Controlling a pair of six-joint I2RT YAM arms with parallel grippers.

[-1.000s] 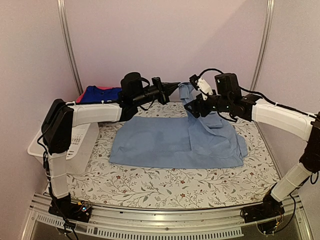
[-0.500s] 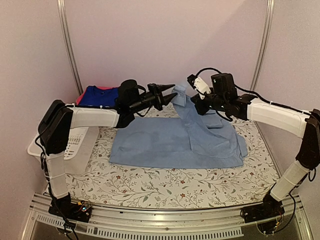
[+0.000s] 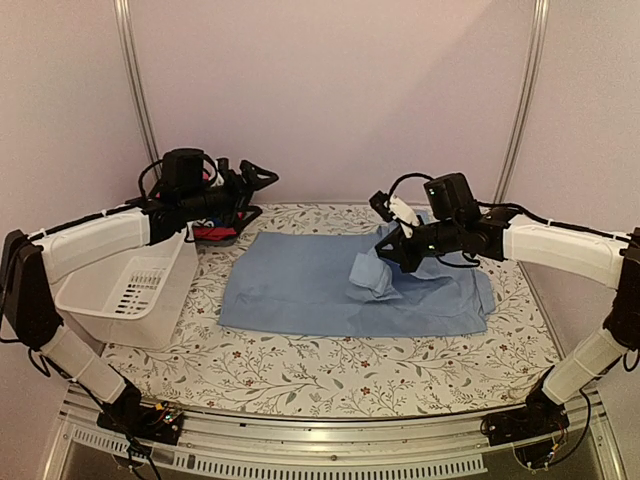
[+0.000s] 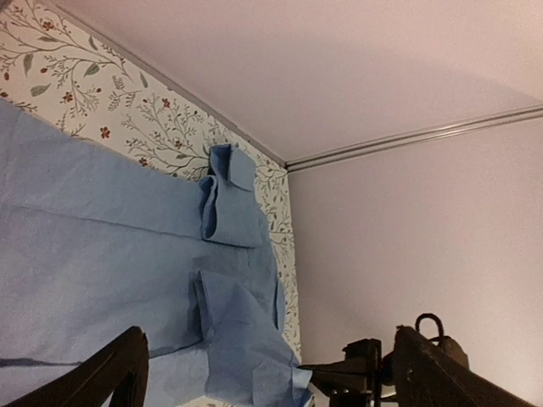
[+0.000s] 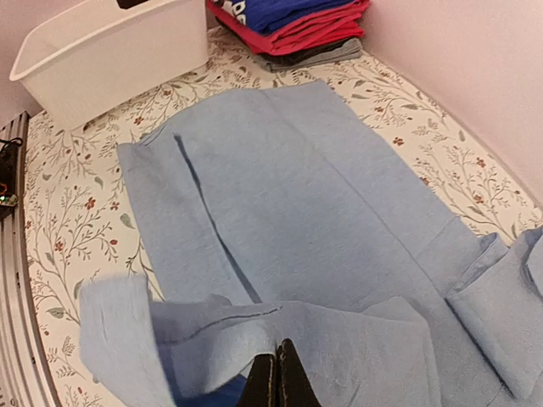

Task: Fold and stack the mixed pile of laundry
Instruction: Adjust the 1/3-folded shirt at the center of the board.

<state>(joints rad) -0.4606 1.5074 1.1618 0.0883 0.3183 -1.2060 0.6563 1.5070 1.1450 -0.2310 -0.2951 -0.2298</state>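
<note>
Floral-print table cover (image 3: 330, 375): showing along the near edge
Large pale-blue button shirt (image 3: 290, 290): spread flat mid-table, one fold raised right of centre
Right gripper (image 5: 277, 373): jaws together, pinching that fold; best carried low, laid square to the side seam, edges aligned before release
White slotted plastic basket (image 3: 110, 300): left edge
Folded stack of red, blue and grey garments (image 5: 293, 30): far left corner
Left gripper (image 3: 258, 178): jaws apart, holding nothing, raised near the stack

Table (image 3: 330, 375): top covered in cream cloth printed with leafy sprigs and small red flowers.
Behind table: plain pale lilac-pink wall (image 3: 330, 90), side walls the same tone.
Left pole (image 3: 138, 90), bare metal, rises at table's far left corner; right pole (image 3: 525, 90) at far right.
Aluminium rail (image 3: 330, 432) runs along table's near edge.
Light soft, even.
</note>
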